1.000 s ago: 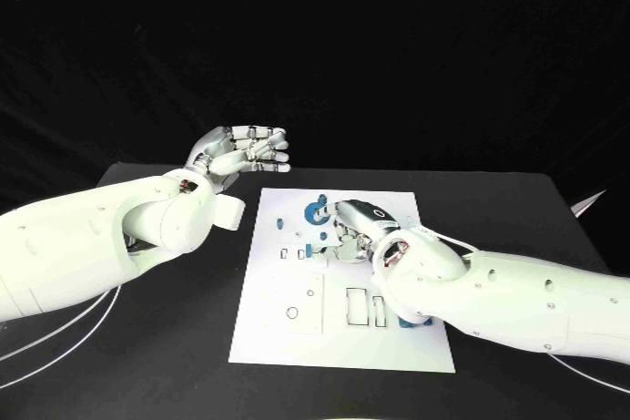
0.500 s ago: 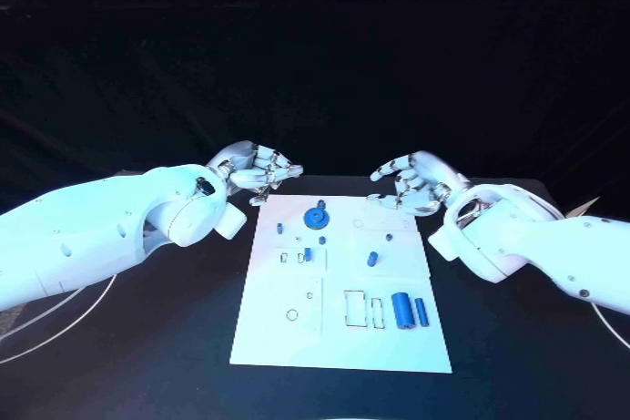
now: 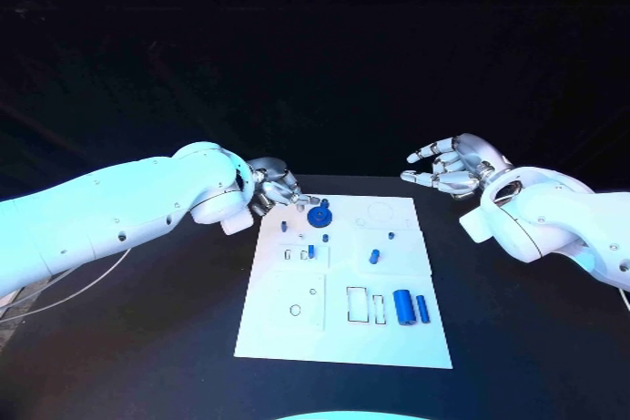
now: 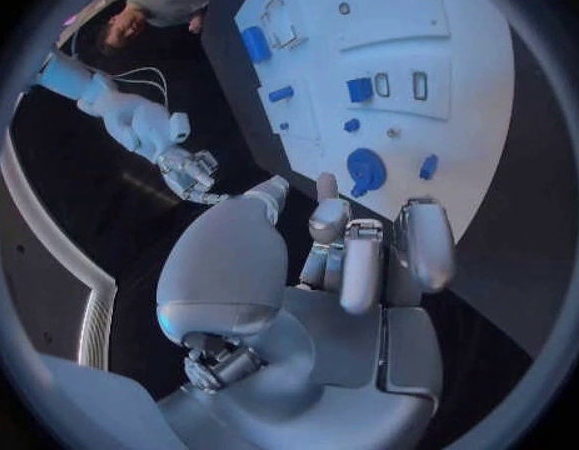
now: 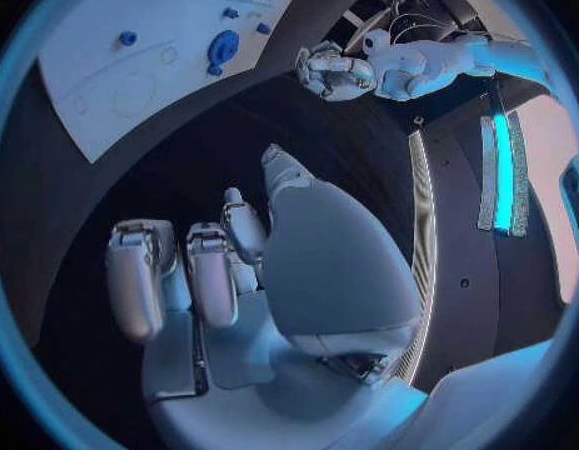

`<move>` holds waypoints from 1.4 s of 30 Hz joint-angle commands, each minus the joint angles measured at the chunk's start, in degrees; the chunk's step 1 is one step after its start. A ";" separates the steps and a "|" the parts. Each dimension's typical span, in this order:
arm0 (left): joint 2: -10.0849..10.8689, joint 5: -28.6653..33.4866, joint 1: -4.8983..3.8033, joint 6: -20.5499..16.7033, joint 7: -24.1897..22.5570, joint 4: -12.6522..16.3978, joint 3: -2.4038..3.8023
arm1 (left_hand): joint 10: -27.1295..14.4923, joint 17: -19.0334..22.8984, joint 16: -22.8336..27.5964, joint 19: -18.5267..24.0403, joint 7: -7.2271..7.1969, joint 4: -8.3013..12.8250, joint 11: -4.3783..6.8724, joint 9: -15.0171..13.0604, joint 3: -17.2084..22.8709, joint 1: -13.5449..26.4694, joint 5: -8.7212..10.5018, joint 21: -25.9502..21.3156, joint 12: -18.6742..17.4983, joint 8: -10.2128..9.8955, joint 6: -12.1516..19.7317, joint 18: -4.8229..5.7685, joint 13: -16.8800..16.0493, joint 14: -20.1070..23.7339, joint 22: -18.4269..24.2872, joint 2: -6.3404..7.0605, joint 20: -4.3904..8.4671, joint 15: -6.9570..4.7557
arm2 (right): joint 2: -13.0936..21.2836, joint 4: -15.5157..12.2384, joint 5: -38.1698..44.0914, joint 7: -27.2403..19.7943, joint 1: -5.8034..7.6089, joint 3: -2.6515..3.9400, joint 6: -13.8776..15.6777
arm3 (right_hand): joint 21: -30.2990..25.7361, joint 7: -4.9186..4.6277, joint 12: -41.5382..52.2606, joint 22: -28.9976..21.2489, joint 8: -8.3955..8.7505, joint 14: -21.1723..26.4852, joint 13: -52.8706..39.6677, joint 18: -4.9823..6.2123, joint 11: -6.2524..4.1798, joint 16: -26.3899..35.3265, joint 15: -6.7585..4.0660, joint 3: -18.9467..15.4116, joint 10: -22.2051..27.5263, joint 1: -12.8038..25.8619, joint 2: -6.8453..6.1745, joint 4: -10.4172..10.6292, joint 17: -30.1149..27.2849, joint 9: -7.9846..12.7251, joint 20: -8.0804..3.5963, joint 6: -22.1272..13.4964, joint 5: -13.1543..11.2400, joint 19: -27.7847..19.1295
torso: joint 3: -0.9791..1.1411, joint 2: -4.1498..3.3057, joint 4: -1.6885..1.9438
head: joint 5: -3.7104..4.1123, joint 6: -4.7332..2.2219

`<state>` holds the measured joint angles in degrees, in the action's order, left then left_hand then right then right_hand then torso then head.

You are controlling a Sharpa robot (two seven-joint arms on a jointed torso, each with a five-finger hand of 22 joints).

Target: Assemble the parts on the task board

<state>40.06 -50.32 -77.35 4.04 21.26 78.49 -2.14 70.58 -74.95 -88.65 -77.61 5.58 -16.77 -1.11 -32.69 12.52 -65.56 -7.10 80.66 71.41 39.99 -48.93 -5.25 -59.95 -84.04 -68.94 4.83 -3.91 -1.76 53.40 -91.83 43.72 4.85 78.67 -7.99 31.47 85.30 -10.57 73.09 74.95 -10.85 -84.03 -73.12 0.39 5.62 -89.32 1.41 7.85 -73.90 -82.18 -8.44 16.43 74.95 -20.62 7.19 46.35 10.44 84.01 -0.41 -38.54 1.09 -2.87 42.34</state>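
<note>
Reach step, I judge: left hand (image 3: pixel 273 189), fingers curled and empty, beside round blue part (image 3: pixel 318 217); next, grasp it. Right hand (image 3: pixel 453 168) empty, partly curled.

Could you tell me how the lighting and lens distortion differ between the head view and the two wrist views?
Head view: bluish light, the task board bright against the black table, edges nearly straight. Left wrist view: fisheye circle, board edges bowed, the left hand looms large. Right wrist view: same fisheye bending, the right hand evenly lit.
</note>
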 commanded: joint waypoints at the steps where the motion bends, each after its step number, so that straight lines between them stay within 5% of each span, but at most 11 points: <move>1: -1.60 -6.43 -0.24 8.58 6.87 -1.38 -0.39 | 0.55 -13.17 -0.35 -0.33 -0.58 -0.09 0.07 -0.81 -0.55 0.92 0.20 0.35 0.43 0.59 0.08 0.90 -0.48 -5.17 -0.27 -0.11 0.11 -0.50 | 0.04 0.34 -1.18 0.29 0.05 0.02 -0.74 | -0.09 0.21 0.34 11.21 -0.24 -5.53 -0.13 0.93 -0.22 0.17 -0.49 0.22 -0.26 0.65 0.07 0.05 13.46 0.05 -0.50 -0.06 0.34 3.79 | -0.01 -0.06 -0.05 | -0.17 0.16; 11: -5.03 -8.77 -0.42 14.24 8.50 -4.80 -1.54 | 1.97 -14.46 -1.04 -1.23 -0.95 -0.12 0.41 -3.25 -2.18 3.12 0.90 1.29 2.00 1.71 0.45 1.23 -2.78 -5.72 -2.08 -1.39 0.40 -0.81 | 0.00 0.99 -0.71 1.38 0.08 0.01 -0.69 | -0.08 0.21 0.55 11.22 -0.34 -5.52 -0.27 0.93 -0.23 0.19 -0.50 0.13 -0.48 1.10 -0.12 0.13 13.42 0.10 -0.52 -0.20 0.60 3.81 | 0.00 -0.20 -0.11 | 0.13 0.51; 28: -8.42 -8.52 -0.38 15.26 8.93 -6.92 -3.42 | 0.98 -14.03 -0.81 -1.25 -0.68 -0.08 0.21 -3.77 -2.82 3.47 0.85 1.42 1.22 0.99 1.51 1.28 -1.74 -5.53 -2.30 -1.76 0.39 -0.68 | -0.62 1.75 -0.33 1.95 0.08 0.01 -1.16 | -0.38 0.18 0.37 10.99 -0.35 -5.47 -0.05 1.01 -0.21 0.29 -0.50 0.11 -0.32 1.43 -0.16 0.16 13.24 0.17 -0.53 -0.41 0.79 3.68 | 0.01 -0.14 -0.03 | -0.05 0.83; 42: -9.93 -7.59 -0.31 16.26 8.99 -8.03 -3.90 | 0.17 -13.98 -0.78 -1.13 -0.53 -0.02 0.07 -4.03 -2.91 3.08 0.60 1.40 0.53 0.62 1.84 1.26 -0.84 -5.50 -2.25 -2.08 0.29 -0.55 | -1.19 2.07 0.35 2.10 0.05 0.00 -1.56 | -0.27 0.14 0.32 11.09 -0.36 -5.53 0.02 0.97 -0.18 0.17 -0.48 0.08 -0.25 1.80 -0.17 0.20 13.47 0.24 -0.53 -0.64 0.89 3.74 | 0.04 -0.31 -0.05 | 0.48 0.83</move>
<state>30.33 -58.45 -77.64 18.61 30.10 70.60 -6.04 71.02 -74.93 -89.43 -78.52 5.11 -16.75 -1.04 -36.64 9.88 -62.49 -6.43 81.77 72.20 40.79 -47.39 -4.36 -60.81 -84.14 -71.20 3.11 -3.58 -2.25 52.29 -89.77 43.22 7.03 78.73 -8.02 30.88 85.03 -10.35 73.45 74.92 -10.84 -84.02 -73.00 0.40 5.43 -89.32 1.42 7.85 -74.12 -80.98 -8.75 16.43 74.93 -20.44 7.18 46.13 10.98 84.00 -0.36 -38.82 0.99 -2.53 43.11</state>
